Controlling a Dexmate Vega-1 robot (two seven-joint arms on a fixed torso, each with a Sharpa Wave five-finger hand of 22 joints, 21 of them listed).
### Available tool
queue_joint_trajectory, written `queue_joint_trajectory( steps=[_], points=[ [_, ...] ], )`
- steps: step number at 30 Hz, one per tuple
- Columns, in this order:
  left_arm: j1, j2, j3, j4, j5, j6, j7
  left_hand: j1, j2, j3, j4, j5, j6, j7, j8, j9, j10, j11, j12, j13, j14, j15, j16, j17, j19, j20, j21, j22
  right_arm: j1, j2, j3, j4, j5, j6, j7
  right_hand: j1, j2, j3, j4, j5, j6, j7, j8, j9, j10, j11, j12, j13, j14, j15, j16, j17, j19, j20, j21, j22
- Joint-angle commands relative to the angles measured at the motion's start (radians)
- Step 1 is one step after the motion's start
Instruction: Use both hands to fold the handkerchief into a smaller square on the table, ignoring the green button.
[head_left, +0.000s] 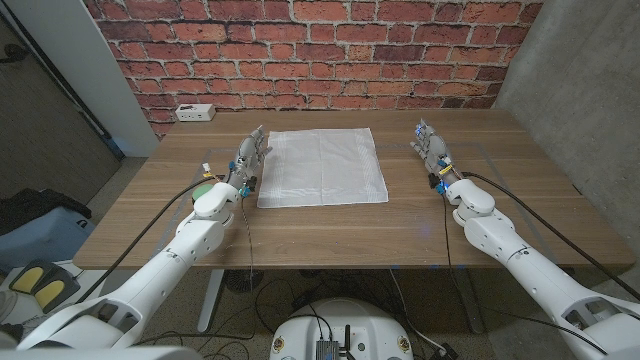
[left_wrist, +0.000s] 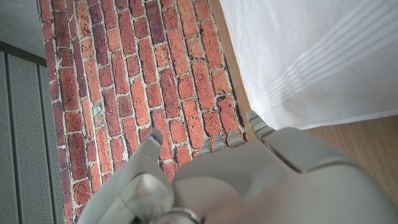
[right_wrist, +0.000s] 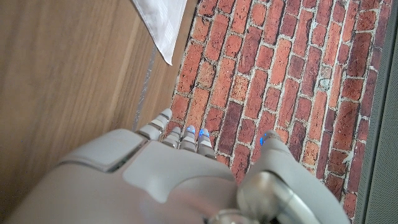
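One white square cloth handkerchief (head_left: 322, 167) lies spread flat on the wooden surface (head_left: 330, 225), toward the far middle, with faint crease lines crossing it. Two robot hands stand beside it, one on each side. The left hand (head_left: 248, 159) is just beside the handkerchief's left edge, fingers apart and holding nothing; in the left wrist view its fingertips (left_wrist: 256, 122) reach close to the cloth's hem (left_wrist: 311, 59). The right hand (head_left: 431, 146) stands apart from the handkerchief's right edge, fingers likewise spread and empty; the right wrist view shows one corner of the cloth (right_wrist: 163, 28) beyond its fingertips (right_wrist: 163, 117). One green button (head_left: 204, 187) sits on the surface near the left arm, partly hidden by it. One white box rests at the far left edge of the surface, before the red brick wall (head_left: 330, 50).
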Motion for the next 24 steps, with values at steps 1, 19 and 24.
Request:
queue_joint_trajectory(
  steps=[1,19,24],
  points=[
    [-0.014,-0.001,0.01,0.017,0.036,-0.011,0.019,0.006,0.001,0.006,-0.001,0.005,-0.046,-0.001,0.004,0.002,-0.092,-0.005,0.008,0.001,-0.052,0.002,0.006,0.002,-0.007,0.012,0.0,0.003,-0.004,-0.016,-0.004,-0.017,-0.013,-0.026,-0.015,0.023,0.009,0.013,-0.009,0.003,-0.001,-0.009,0.006,0.003,-0.005,-0.005,0.001,0.003,-0.003,0.023,0.009,0.001,0.003,0.014,0.006,0.004],
    [0.015,0.097,0.06,-0.107,0.349,0.015,0.246,0.027,0.006,0.014,-0.025,0.002,0.027,-0.055,0.017,0.003,-0.019,0.012,0.025,0.002,0.013,0.069,0.015,0.002,-0.019,0.097,-0.035,0.006,-0.027,-0.079,-0.037,-0.115,-0.177,-0.065,-0.148,0.099,0.058,0.062,-0.055,-0.006,0.06,-0.024,0.021,0.004,0.057,0.036,0.009,0.006,0.087,0.051,0.032,0.004,0.069,0.055,0.026,0.007],
    [0.043,0.138,0.06,-0.177,0.419,0.053,0.294,0.031,0.006,0.016,-0.031,0.0,0.051,-0.057,0.02,0.003,0.002,0.01,0.029,0.003,0.022,0.076,0.014,0.003,-0.023,0.106,-0.043,0.007,-0.026,-0.11,-0.055,-0.163,-0.243,-0.122,-0.191,0.112,0.061,0.068,-0.064,-0.006,0.081,-0.027,0.025,0.005,0.071,0.038,0.011,0.007,0.099,0.051,0.033,0.005,0.071,0.06,0.025,0.007]
  ],
)
